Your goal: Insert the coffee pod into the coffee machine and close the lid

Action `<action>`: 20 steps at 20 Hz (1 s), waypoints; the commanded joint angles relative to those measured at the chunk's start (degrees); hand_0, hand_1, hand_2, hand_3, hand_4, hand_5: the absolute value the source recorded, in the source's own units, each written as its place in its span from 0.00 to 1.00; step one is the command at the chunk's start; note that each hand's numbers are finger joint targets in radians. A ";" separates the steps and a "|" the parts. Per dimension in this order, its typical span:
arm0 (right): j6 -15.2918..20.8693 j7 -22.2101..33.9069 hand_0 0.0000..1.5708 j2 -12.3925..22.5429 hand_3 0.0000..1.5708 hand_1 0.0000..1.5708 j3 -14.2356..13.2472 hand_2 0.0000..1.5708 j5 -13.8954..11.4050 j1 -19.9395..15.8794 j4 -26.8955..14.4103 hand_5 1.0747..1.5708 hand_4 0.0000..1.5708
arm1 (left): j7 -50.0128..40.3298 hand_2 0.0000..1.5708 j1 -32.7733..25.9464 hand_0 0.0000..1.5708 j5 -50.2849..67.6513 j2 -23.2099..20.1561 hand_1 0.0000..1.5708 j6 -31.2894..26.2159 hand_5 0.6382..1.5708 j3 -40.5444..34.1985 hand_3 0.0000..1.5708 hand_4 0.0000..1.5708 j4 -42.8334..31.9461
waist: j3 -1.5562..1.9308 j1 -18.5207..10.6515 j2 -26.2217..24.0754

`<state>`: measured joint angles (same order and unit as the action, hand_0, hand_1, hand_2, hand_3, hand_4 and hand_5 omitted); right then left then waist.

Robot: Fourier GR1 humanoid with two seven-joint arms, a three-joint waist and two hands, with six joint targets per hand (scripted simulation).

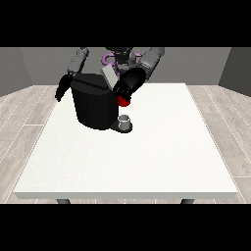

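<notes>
A small grey cup [125, 120] sits on the coffee machine [93, 100] base, ready to catch coffee. Above, the hand at the view's right [128, 84] hovers at a red thing at the machine [124, 101]; its fingers cannot be read. The hand at the view's left [62, 88] hangs idle behind. The red thing is the pod.

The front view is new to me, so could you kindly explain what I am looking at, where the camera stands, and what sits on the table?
The camera stands across a white table and faces a humanoid robot at the top of the view. Its two arms reach over the table towards us.

On the table stands a black coffee machine. A small grey cup sits at its base.

The hand at the view's right is at the machine's upper corner, beside the red coffee pod at the machine. The hand at the view's left hangs beside the machine. I cannot tell whether either holds anything.
</notes>
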<state>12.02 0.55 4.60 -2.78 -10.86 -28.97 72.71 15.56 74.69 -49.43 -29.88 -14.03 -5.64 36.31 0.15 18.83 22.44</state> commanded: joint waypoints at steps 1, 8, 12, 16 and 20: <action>-1.00 -0.17 0.00 0.23 0.00 0.00 0.07 0.00 0.57 -0.70 0.61 1.00 0.11 | 0.43 0.65 0.73 0.64 -1.18 -1.48 0.64 1.32 1.00 -0.13 0.46 0.00 -0.97 | -0.13 0.74 0.69; -0.83 -0.45 0.00 1.32 0.00 0.00 -0.51 0.00 0.12 1.88 0.81 1.00 0.00 | 1.82 0.40 -1.81 0.00 -3.31 -2.92 0.00 3.48 1.00 0.67 0.32 0.00 -1.00 | -0.13 0.12 -0.45; -0.38 1.89 0.00 1.04 0.00 0.00 -0.37 0.00 -0.03 -1.98 2.42 1.00 0.10 | 2.40 0.35 0.13 0.00 -3.10 -4.22 0.00 4.65 1.00 -0.78 0.29 0.00 -1.96 | -0.15 0.66 2.21; 1.23 0.53 0.00 -1.55 0.00 0.00 0.80 0.00 -0.88 -0.17 -0.17 1.00 0.00 | 0.37 0.27 0.51 0.00 -3.34 -0.98 0.00 2.55 1.00 0.36 0.21 0.00 -1.50 | -0.12 -1.02 0.09; -1.81 4.06 0.00 -0.06 0.00 0.00 0.57 0.00 0.50 1.99 0.31 1.00 0.00 | -1.54 0.14 -3.86 0.00 -3.53 1.90 0.00 1.53 1.00 1.18 0.09 0.00 -2.25 | -0.13 -2.41 -7.31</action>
<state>11.65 2.55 3.99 -2.11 -11.04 -28.03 73.26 15.95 73.23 -52.69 -30.07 -12.11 -4.85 34.83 0.12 17.59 19.40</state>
